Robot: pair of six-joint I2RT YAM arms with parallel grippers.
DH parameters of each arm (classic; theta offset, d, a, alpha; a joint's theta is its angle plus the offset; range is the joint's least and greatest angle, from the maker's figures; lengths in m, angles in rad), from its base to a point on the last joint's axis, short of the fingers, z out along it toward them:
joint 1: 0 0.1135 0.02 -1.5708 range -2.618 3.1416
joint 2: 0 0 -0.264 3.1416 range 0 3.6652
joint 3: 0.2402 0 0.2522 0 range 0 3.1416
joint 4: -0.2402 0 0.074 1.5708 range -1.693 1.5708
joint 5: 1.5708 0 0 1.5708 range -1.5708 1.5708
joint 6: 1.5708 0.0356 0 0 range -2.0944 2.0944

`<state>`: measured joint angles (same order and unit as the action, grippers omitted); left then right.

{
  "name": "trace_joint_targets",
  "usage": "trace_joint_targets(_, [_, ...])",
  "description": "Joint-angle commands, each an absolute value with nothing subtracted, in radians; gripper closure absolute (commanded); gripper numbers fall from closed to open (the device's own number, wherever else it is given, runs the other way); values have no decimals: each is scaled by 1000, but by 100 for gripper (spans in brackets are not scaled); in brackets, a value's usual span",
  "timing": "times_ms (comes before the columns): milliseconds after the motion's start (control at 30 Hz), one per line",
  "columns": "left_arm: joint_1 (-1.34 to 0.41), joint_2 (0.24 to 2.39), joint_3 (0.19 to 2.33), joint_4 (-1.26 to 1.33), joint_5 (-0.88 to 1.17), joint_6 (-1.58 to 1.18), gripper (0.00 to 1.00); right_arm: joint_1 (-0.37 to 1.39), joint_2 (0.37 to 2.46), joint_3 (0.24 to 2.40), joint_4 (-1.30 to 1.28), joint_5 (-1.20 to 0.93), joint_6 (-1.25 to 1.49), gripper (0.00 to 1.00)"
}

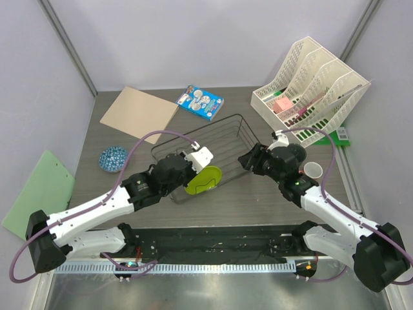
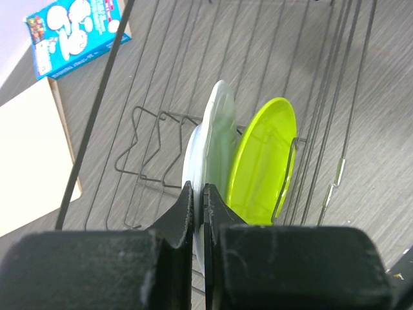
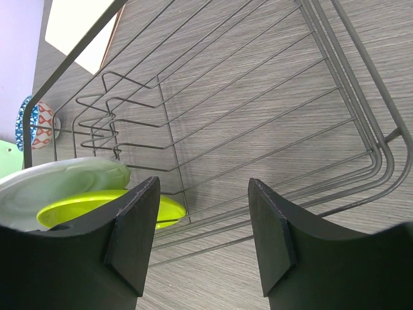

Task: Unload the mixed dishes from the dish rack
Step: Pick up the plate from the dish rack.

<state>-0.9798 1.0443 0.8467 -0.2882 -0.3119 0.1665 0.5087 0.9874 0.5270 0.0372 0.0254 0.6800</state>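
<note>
The dark wire dish rack (image 1: 235,129) sits mid-table. A white plate (image 2: 216,123) and a lime-green plate (image 2: 264,165) stand on edge side by side between its prongs at the near-left corner. My left gripper (image 2: 200,194) is shut on the white plate's rim, its fingers (image 2: 184,206) pinching it from above. The top view shows only the green plate (image 1: 203,180) below the left gripper (image 1: 193,171). My right gripper (image 3: 203,194) hangs open and empty over the rack's right end (image 3: 361,129). A blue speckled bowl (image 1: 113,158) lies on the table to the left.
A white slotted file organiser (image 1: 310,90) stands at the back right. A pale cup (image 1: 313,171) stands beside the right arm. A blue snack packet (image 1: 201,102) and a tan board (image 1: 139,111) lie behind the rack. A green clipboard (image 1: 42,190) lies far left.
</note>
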Motion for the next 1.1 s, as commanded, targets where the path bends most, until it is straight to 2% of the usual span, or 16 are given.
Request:
trace_joint_targets(0, [-976, 1014, 913, -187, -420, 253, 100, 508, 996, 526, 67, 48, 672, 38])
trace_joint_targets(300, [-976, 1037, 946, -173, -486, 293, 100, 508, 992, 523, 69, 49, 670, 38])
trace_joint_targets(1067, [-976, 991, 992, -143, -454, 261, 100, 509, 991, 529, 74, 38, 680, 38])
